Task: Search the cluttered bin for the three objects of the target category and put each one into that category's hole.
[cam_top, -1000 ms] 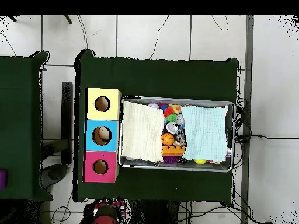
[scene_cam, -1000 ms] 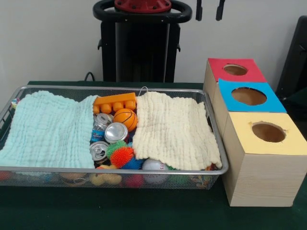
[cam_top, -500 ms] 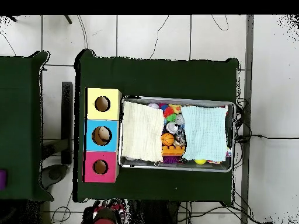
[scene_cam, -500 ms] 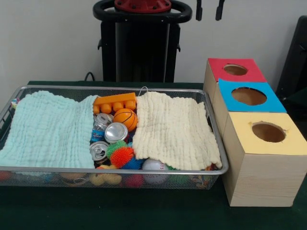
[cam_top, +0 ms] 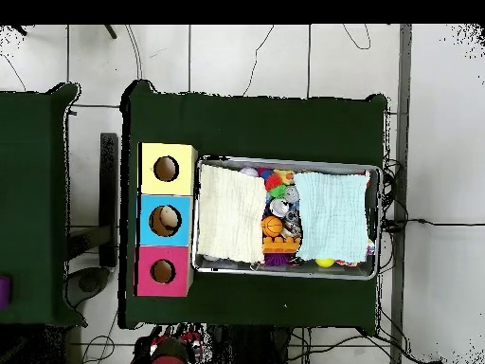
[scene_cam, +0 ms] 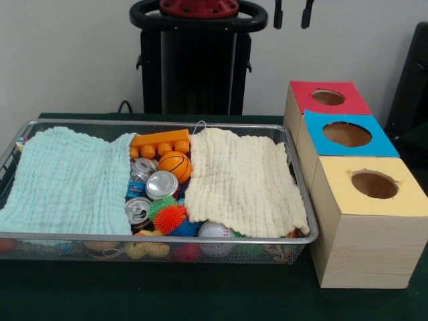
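Observation:
The wire mesh bin point(scene_cam: 160, 238) sits on the green table, also in the overhead view point(cam_top: 284, 276). A pale blue cloth point(scene_cam: 67, 179) and a cream cloth point(scene_cam: 241, 180) cover most of it. No orange and tan plush toy shows; any are hidden under the cloths or clutter. The red-topped box's hole point(scene_cam: 328, 97) is at the far right, but at the left in the overhead view point(cam_top: 163, 272). My gripper point(scene_cam: 291, 13) shows only its two dark tips at the top edge, apart and empty, high above the boxes.
Between the cloths lie an orange toy brick point(scene_cam: 160, 142), a small basketball point(scene_cam: 174, 166), silver cans point(scene_cam: 161, 184), and spiky and fuzzy balls point(scene_cam: 168, 217). The blue-topped box point(scene_cam: 348, 134) and yellow-topped box point(scene_cam: 373, 184) stand nearer than the red one. The pedestal point(scene_cam: 195, 60) is behind the bin.

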